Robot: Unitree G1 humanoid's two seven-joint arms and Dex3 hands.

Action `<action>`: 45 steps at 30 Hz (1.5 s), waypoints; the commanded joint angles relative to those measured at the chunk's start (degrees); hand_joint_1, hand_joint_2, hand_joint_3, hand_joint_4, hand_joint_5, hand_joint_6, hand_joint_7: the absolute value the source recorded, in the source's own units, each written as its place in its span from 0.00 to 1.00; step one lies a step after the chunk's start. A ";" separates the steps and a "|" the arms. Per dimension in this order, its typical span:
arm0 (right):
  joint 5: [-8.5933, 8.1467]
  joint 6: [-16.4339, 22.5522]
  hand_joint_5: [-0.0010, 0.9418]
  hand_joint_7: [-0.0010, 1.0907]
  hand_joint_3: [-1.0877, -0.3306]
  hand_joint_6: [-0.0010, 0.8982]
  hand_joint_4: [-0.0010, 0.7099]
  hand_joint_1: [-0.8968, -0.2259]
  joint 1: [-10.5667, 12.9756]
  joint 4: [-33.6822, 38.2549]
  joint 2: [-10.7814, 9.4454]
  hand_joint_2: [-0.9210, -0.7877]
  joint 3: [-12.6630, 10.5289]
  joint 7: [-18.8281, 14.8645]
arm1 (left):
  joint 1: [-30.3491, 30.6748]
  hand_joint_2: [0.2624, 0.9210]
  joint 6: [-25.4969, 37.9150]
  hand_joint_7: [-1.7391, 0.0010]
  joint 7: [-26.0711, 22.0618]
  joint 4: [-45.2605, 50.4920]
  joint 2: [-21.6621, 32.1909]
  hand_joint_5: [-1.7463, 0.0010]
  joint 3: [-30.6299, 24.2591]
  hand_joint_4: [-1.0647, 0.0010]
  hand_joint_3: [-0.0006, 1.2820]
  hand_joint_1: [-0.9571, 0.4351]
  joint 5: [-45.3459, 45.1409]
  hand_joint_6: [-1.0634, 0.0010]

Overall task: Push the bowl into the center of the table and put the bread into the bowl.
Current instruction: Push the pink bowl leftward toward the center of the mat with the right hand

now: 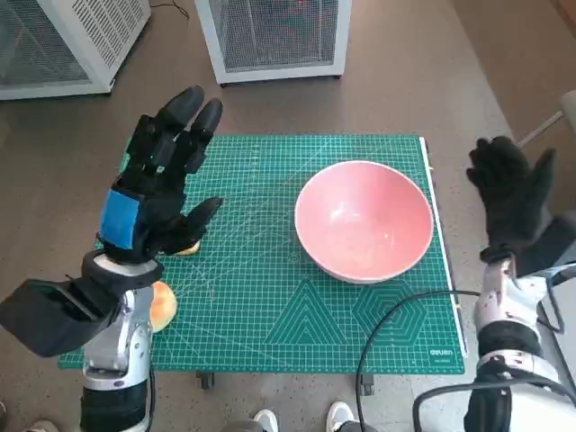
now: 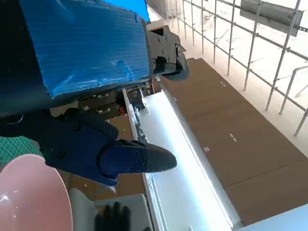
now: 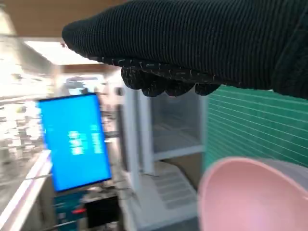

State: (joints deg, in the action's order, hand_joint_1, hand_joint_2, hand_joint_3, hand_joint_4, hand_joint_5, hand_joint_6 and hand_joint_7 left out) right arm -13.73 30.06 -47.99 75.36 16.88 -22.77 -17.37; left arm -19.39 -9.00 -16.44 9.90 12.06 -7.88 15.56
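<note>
Setting: brown floor, white mesh cabinets (image 1: pixel 274 36) standing beyond the worktop (image 1: pixel 270 333) with its green cutting mat.
Bowl: pink bowl (image 1: pixel 364 220) sitting right of mat centre, empty.
Bread: two pieces lying at the mat's left edge; one (image 1: pixel 162 308) beside the left forearm, one (image 1: pixel 188 247) peeking out under the left robot hand.
Left robot hand (image 1: pixel 157 184): hovering above the bread, fingers spread wide, holding nothing.
Right robot hand (image 1: pixel 509 193): raised just off the mat's right edge, fingers apart, holding nothing; nearer the bowl.
Judgement: bowl needs pushing leftward, right robot hand being better placed.

Pink bowl (image 1: pixel 364 221) upright; bread (image 1: pixel 162 306) seemingly half-hidden.
</note>
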 commanded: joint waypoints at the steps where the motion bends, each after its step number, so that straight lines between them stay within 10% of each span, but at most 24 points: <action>1: 1.25 -2.33 0.00 0.00 0.44 0.39 0.25 0.51 1.87 1.02 -2.42 0.00 0.28 1.47 | 0.86 1.00 0.28 0.69 0.00 1.39 0.55 1.00 -0.55 0.77 0.25 0.27 0.13 0.92; 45: -1.02 -8.70 0.00 0.02 0.47 0.44 0.25 0.50 -4.88 1.31 -17.95 0.00 -3.97 1.06 | 8.42 1.00 5.52 0.63 0.33 11.56 3.54 1.00 -4.17 0.80 0.27 0.24 1.66 1.00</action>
State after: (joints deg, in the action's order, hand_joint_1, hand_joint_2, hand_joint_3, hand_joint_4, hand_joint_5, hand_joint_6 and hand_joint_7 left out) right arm -14.26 22.64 -52.57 75.85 -0.03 -26.18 -16.29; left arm -11.88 -4.07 -16.39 19.77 15.08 -11.30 16.71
